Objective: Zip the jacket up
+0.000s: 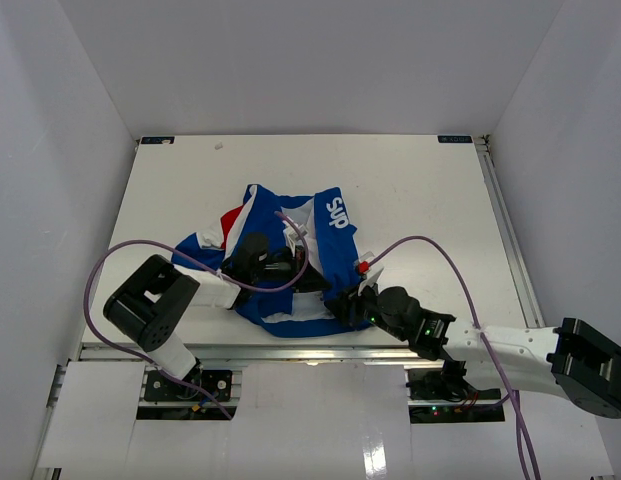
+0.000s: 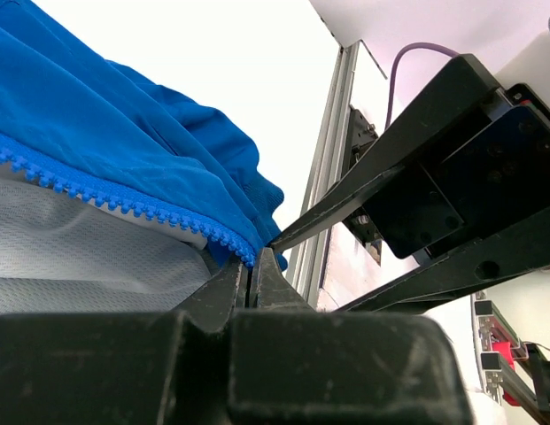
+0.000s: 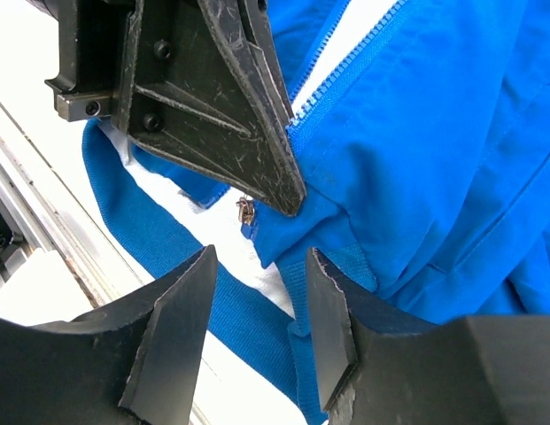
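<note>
**Surroundings of the work area**

A white table (image 1: 410, 170) is seen across the middle of the overhead view. It is enclosed by a back wall (image 1: 310, 60) at 12 o'clock, a left-hand wall (image 1: 40, 200) at 9 o'clock and a right-hand wall (image 1: 580, 180) at 3 o'clock. A black bracket (image 1: 157, 141) is fixed at the 11 o'clock corner and a second bracket (image 1: 455, 138) at 1 o'clock. A tiny pale scrap (image 1: 218, 146) is noted near the former. A side rail (image 1: 505, 230) is laid along the 3 o'clock edge and a near rail (image 1: 290, 352) along the 6 o'clock edge

Bright even overhead light, soft shadows; wrist views overexposed (near foreground blurred).
</note>
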Tool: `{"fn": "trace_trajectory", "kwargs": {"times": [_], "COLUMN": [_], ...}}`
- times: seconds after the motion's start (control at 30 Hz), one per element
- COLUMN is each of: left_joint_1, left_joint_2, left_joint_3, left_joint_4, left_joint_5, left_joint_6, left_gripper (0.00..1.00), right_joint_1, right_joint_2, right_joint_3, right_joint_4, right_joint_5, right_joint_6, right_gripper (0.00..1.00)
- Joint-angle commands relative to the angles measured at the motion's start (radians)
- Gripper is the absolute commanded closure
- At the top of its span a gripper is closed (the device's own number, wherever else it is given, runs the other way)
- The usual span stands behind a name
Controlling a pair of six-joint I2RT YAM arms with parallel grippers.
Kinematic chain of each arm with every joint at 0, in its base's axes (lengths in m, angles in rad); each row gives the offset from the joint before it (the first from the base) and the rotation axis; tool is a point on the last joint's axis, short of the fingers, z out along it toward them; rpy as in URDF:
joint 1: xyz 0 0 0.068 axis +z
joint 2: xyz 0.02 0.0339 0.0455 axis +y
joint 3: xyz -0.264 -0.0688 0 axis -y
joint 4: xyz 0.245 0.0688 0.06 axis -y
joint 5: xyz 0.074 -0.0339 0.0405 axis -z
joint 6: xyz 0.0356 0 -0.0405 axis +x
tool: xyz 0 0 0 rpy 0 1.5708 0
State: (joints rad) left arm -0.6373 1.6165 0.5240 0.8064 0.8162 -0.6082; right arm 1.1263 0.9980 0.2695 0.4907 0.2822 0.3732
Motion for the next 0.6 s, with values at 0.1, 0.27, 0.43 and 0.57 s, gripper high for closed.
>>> {"fn": "trace_trajectory", "kwargs": {"times": [0.1, 0.27, 0.43, 0.57], "left_joint_1": [-0.002, -0.002, -0.002, -0.002], "left_joint_2": [-0.049, -0.066, -0.085, -0.095], "left_joint_3": [-0.040, -0.042, -0.060, -0.065], "left_joint_4": [0.099, 0.097, 0.127, 0.140], "left_joint_5": [0.028, 0.040, 0.042, 0.047], "left_joint_6": [-0.014, -0.019, -0.033, -0.038], "left_gripper": [1.00, 1.00, 1.00, 1.00], "right_joint_1": [0.001, 0.003, 0.002, 0.001], "right_joint_2": [0.032, 0.063, 0.078, 0.083], "right_joint_3": [0.023, 0.036, 0.030, 0.021], "right_joint_4": [0.088, 0.100, 0.153, 0.196], "right_joint_5": [0.020, 0.034, 0.007, -0.012], "right_joint_6": [-0.022, -0.025, -0.044, -0.051], "right_gripper": [0.54, 0.57, 0.60, 0.61]}}
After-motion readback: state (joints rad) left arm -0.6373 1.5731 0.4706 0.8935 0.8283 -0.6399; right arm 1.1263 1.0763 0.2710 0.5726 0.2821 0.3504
